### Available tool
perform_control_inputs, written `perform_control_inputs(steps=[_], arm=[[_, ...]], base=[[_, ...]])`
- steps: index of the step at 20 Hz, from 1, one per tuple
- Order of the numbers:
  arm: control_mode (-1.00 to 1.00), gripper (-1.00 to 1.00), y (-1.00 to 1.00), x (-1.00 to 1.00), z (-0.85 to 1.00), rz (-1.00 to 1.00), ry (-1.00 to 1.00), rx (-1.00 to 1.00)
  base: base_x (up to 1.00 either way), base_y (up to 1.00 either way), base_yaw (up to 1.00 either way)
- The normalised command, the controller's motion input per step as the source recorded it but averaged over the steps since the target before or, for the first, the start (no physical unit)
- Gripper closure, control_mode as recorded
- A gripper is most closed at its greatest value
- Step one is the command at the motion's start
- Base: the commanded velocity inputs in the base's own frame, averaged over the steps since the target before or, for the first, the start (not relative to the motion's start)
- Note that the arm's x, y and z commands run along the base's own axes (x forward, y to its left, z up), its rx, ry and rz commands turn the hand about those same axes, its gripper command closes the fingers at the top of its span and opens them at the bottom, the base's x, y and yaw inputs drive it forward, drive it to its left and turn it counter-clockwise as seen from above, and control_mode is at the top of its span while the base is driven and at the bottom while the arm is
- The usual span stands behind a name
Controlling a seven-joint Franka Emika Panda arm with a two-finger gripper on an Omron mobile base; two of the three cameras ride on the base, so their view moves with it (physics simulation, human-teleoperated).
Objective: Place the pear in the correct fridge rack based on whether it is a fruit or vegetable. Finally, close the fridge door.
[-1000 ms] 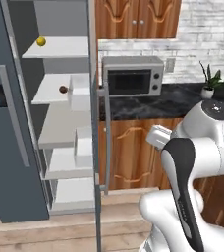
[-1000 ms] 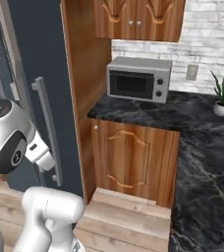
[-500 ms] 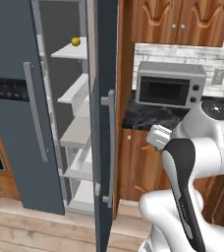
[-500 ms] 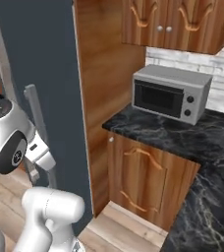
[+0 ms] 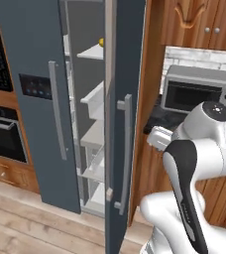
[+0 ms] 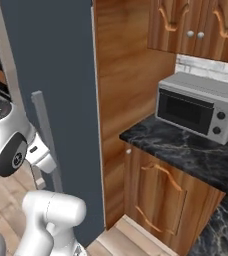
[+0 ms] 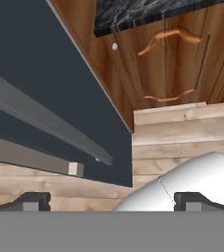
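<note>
Already shelved: pear (image 5: 101, 42) high inside, behind the ajar fridge door (image 5: 125, 74). From the right, door's outer face in view; could swing wider if caught wrongly. Up close, hand (image 7: 112, 202) spread wide, empty, beside the handle; could snag it.

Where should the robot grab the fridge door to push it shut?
Probably the long upright bar handle on the fridge door, near its middle. The door stands open, and the bar stands proud of its flat face, so there is room to slip behind it. Come from the outer, handle side with open jaws set across the bar.
</note>
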Motion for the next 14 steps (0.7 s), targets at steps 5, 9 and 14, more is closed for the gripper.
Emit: perform_control_inputs(steps=[5, 9, 14], arm=[[1.00, -1.00, 0.00, 0.00, 0.00, 0.00, 0.00, 0.00], [1.00, -1.00, 0.00, 0.00, 0.00, 0.00, 0.00, 0.00], [1.00, -1.00, 0.00, 0.00, 0.00, 0.00, 0.00, 0.00]], base=[[0.36, -0.54, 0.35], [0.11, -0.50, 0.23], [0.18, -0.39, 0.16]])
